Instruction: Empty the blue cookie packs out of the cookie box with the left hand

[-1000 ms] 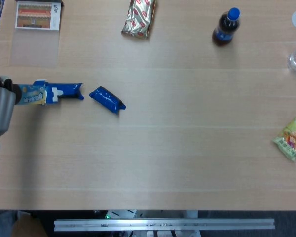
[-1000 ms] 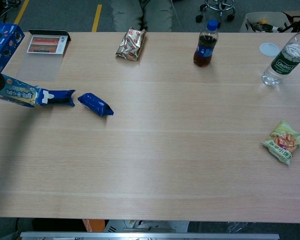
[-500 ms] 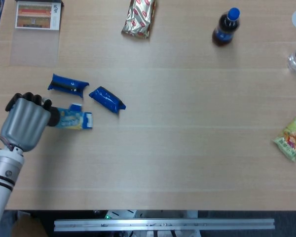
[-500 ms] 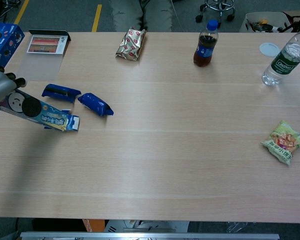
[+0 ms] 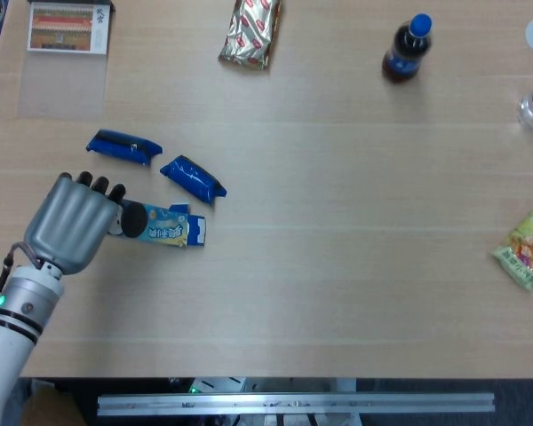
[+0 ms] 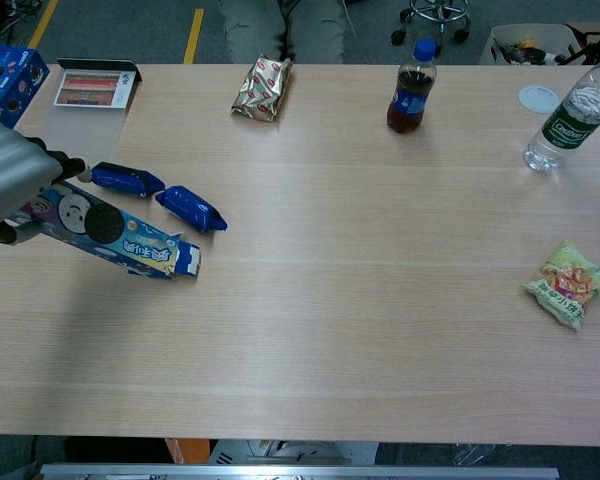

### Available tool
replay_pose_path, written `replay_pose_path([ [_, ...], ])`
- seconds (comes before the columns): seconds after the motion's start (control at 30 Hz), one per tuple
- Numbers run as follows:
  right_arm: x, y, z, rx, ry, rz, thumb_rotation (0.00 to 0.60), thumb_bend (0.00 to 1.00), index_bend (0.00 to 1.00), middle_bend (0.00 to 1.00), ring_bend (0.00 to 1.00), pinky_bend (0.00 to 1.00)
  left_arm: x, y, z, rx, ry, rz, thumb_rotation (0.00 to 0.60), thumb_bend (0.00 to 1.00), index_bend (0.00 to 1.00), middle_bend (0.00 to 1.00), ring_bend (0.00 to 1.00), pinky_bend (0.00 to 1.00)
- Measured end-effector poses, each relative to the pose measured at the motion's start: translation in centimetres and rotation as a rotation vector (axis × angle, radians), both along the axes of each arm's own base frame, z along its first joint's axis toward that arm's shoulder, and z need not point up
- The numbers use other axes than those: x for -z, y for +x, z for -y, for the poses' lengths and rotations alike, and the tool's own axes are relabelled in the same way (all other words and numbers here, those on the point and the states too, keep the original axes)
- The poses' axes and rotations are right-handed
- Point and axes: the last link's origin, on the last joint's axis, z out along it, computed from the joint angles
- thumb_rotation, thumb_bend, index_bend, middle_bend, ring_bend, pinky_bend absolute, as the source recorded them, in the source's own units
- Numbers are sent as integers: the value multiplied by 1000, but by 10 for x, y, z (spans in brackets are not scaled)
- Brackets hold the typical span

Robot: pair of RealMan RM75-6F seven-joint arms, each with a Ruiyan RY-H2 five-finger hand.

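Note:
My left hand (image 5: pixel 69 222) (image 6: pixel 8 175) grips the blue cookie box (image 5: pixel 166 227) (image 6: pixel 110 238) by its rear end. The box tilts down to the right, open flap end lowest, just above the table. Two blue cookie packs lie on the table beyond it: one (image 5: pixel 122 145) (image 6: pixel 126 179) at the left, the other (image 5: pixel 193 178) (image 6: pixel 191 209) slanted to its right. Neither pack touches the box. My right hand is in neither view.
At the back stand a gold foil snack bag (image 5: pixel 251 32) (image 6: pixel 261 88), a cola bottle (image 5: pixel 407 48) (image 6: pixel 409 88), a card stand (image 5: pixel 67 28) (image 6: pixel 95 88) and another blue box (image 6: pixel 5 80). A water bottle (image 6: pixel 570 115), lid (image 6: pixel 538 98) and green snack pack (image 5: pixel 525 249) (image 6: pixel 567 284) sit right.
A second pack slid out of the box and now lies on the table at the left. My left hand carried the box rightward and toward the near side, flap end tilted down.

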Motion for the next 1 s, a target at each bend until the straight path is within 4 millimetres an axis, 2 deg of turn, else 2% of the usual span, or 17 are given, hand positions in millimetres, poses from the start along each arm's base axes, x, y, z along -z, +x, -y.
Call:
replay_pose_path([
  [0.43,-2,-1,-2,3,-8,1,600,260,370,357,320,402,3,17,-5,-59,-53,273,600,270,242,375,358,565],
  [1.0,-2,1,-1,0,-7,0,600,259,370,357,320,402,-8,15,-23,-224,-71,582,600,270,242,373,357,565],
])
